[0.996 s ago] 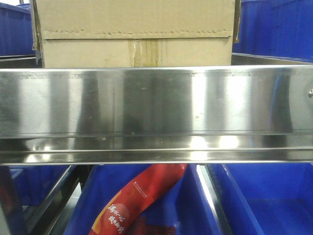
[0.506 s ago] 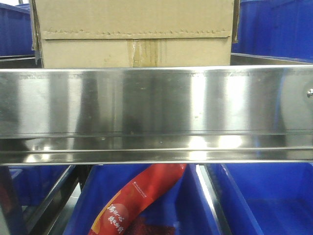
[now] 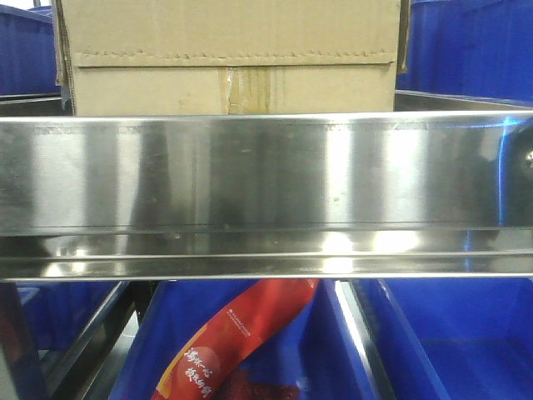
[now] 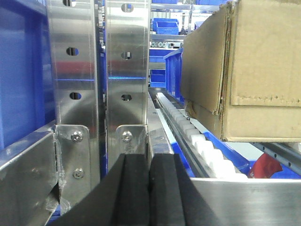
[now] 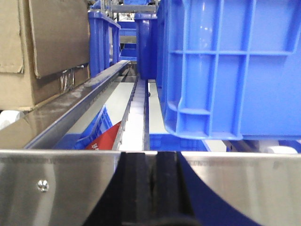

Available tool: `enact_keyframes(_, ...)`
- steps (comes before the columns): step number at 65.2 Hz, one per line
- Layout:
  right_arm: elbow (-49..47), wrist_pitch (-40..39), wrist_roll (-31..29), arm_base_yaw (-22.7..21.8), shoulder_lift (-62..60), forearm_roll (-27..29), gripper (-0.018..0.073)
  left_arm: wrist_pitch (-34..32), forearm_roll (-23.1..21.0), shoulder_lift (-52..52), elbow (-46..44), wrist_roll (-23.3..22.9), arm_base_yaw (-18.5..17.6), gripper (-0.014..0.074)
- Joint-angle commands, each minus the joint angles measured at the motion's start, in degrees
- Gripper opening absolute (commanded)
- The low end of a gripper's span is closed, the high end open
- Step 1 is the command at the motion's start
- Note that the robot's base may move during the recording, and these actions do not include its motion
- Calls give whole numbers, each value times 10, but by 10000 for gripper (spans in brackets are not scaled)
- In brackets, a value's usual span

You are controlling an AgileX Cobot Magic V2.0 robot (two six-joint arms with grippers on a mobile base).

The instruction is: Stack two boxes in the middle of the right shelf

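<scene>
Carton [image 3: 229, 54] seated behind shelf [image 3: 266, 171] rail, apparently released: left gripper [image 4: 149, 188] and right gripper [image 5: 149, 188] pads together, empty.

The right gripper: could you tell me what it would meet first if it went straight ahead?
The right gripper, shut, points over the shelf's steel rail down a white roller track. The path looks free for some way; the blue bin sits just right of it.

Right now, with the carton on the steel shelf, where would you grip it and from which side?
Probably clamp the cardboard carton by its two side walls, one gripper per side, from the front over the shelf rail. It is wide and flat-faced, too broad for one gripper. The left gripper and right gripper are both shut at the rail, flanking it.
</scene>
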Motion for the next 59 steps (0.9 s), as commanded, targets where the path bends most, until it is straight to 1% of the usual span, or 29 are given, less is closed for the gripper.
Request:
enact_keyframes(1,1,-4,1,-3,-4,-4,-162,-11,-2,-3,-2,0,2,-111)
enact_keyframes(59,1,-8,1,-3,-4,-4,-162,-11,-2,-3,-2,0,2,-111)
